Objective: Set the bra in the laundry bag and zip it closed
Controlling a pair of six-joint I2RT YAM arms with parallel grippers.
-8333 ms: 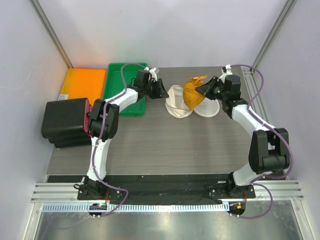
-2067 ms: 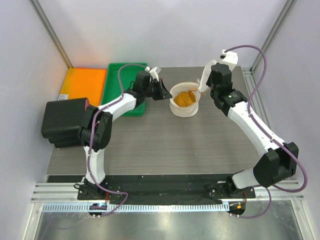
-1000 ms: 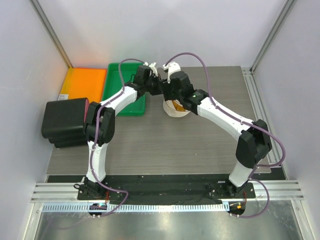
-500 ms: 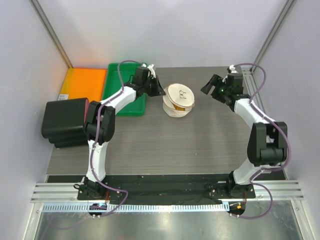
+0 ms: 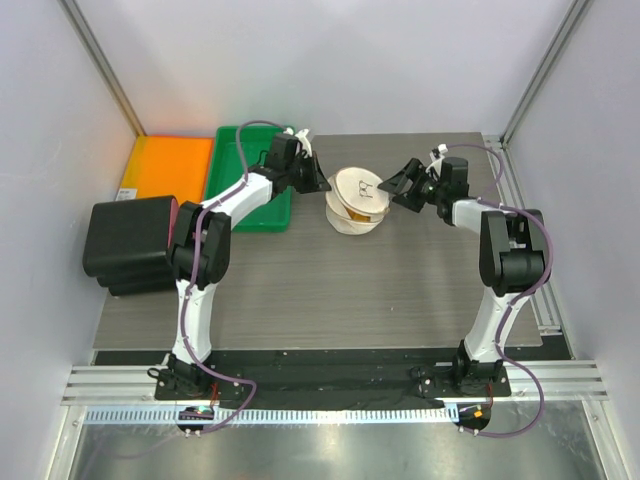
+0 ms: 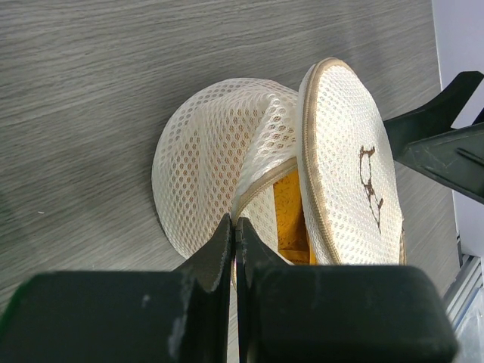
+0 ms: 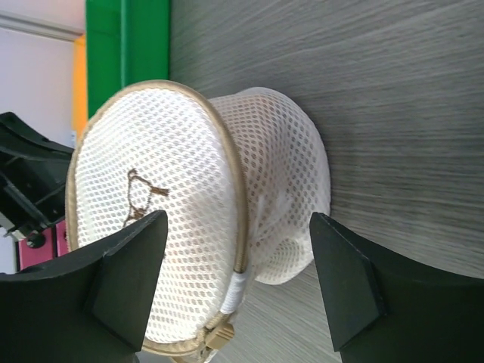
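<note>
Left wrist view shows the laundry bag [image 6: 219, 151] on the table [image 6: 91, 76], its round lid [image 6: 348, 166] tilted over the opening. The lid carries a small dark mark [image 6: 370, 178]; no lettering can be read from it. The bra [image 6: 291, 215] lies inside the bag, its orange fabric visible through the unzipped gap under the lid. The left gripper [image 6: 234, 227] has its fingers pressed together, pinching the bag's zipper rim.

In the top external view, the right gripper [image 5: 400, 183] sits just beside the bag's right side with its fingers spread. Contact with the bag cannot be determined. The green tray [image 5: 225, 165] lies near the bag on the left; the table's right edge is well apart.

Half a second earlier the right gripper hung a little farther from the bag, toward that right edge. Bag and left gripper have not shifted.
</note>
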